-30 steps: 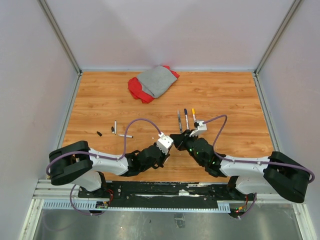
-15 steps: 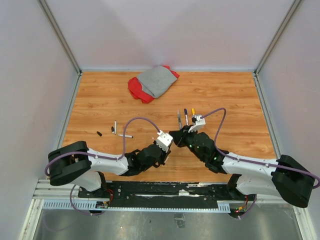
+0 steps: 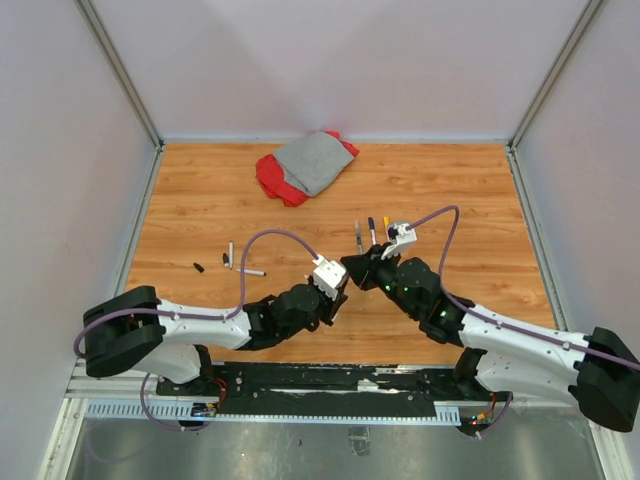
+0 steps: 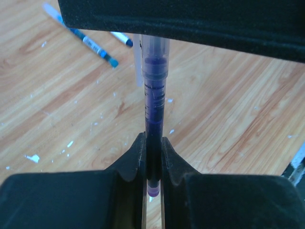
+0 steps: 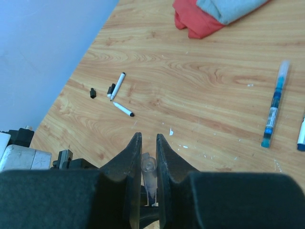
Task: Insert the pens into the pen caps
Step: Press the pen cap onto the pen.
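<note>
Purple pen [image 4: 155, 102], pinched by the left gripper [image 4: 153, 143], now meets the clear cap [image 5: 149, 167] that the right gripper [image 5: 146, 141] pinches.

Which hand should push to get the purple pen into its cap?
Probably left. The left hand grips the purple pen, pointed at the clear cap pinched in the right hand, so a short forward push might seat it.

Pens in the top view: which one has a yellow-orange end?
The rightmost pen of the three lying side by side. Its far end is yellow-orange; the middle pen and the left pen show no such colour.
</note>
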